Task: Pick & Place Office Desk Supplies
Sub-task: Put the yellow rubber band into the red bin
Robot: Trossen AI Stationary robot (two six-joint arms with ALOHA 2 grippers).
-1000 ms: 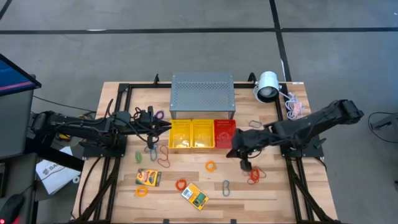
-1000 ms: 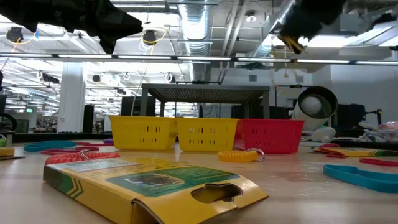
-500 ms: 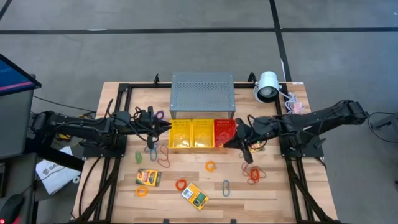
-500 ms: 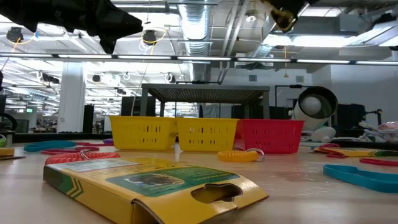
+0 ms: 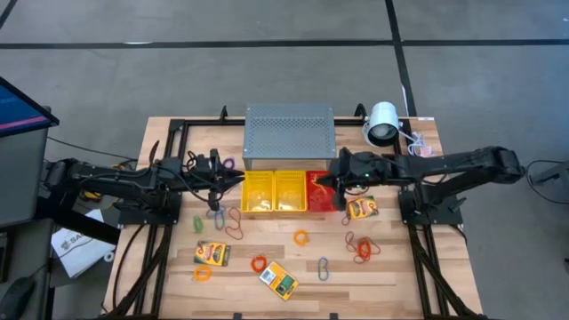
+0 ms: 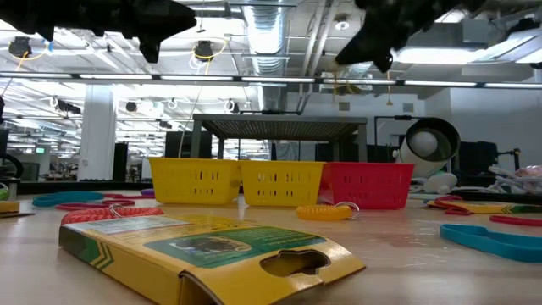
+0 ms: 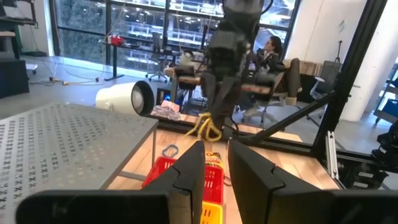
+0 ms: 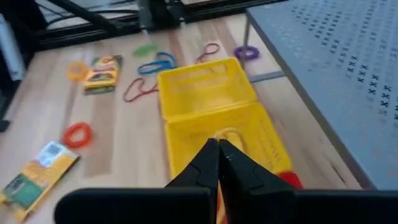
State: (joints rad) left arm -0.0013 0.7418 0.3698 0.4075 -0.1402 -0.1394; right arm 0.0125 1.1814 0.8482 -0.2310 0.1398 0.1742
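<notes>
— Two tools up? What has each got?
— Right tool [image 5: 336, 174], above the red basket [image 5: 321, 190], is pinched tight on a yellow band loop [image 7: 208, 128]. Left tool [image 5: 238, 180], by the yellow basket [image 5: 259, 192], is nearly closed; contents unclear.

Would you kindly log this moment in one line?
right gripper: holds yellow band loop above red basket | left gripper: idle by yellow basket

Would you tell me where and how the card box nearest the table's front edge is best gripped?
Probably across its two long edges at mid-length, coming straight down from above. The card box lies flat on the table and turned diagonally, so the wrist should match its slant, keeping off the orange loop beside it.
</notes>
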